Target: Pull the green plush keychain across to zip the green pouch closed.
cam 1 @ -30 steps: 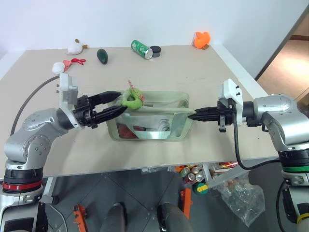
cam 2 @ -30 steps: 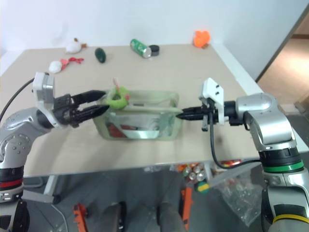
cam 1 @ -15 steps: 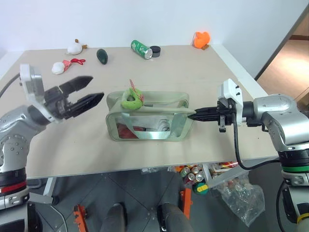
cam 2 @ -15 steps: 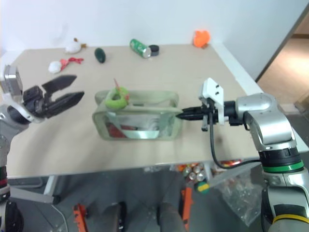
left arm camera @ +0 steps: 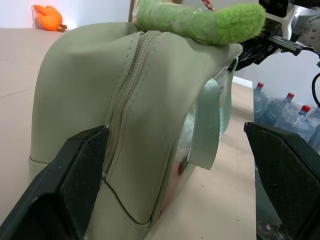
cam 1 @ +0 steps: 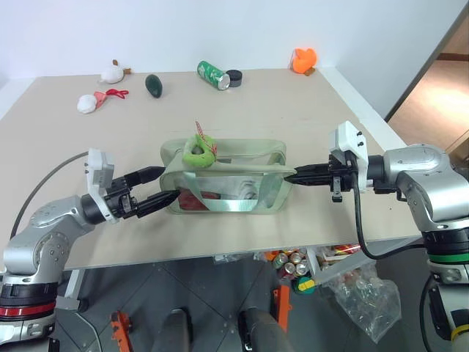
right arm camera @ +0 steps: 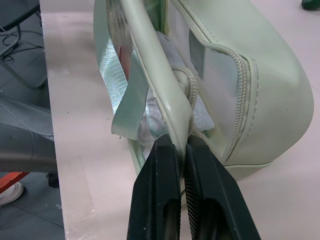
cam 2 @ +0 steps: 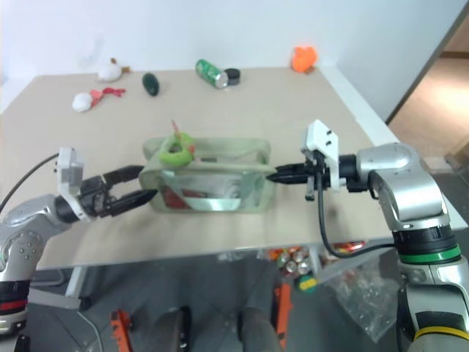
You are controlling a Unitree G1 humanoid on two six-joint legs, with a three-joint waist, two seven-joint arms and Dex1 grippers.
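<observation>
The green pouch stands in the middle of the table, clear front panel facing me. The green plush keychain rests on top at its left end, on a pink-red cord. My left gripper is open and low at the pouch's left end. In the left wrist view that end of the pouch sits between its fingers, under the keychain. My right gripper is shut on the pale edge strip at the pouch's right end.
Along the far side lie a green can, a black round lid, an orange toy, a dark green avocado toy and two white plush toys. The table's front edge is close below the pouch.
The left gripper left the keychain, swung out to the left, then came back lower to the pouch's left end. The right gripper has kept its hold and not moved.
</observation>
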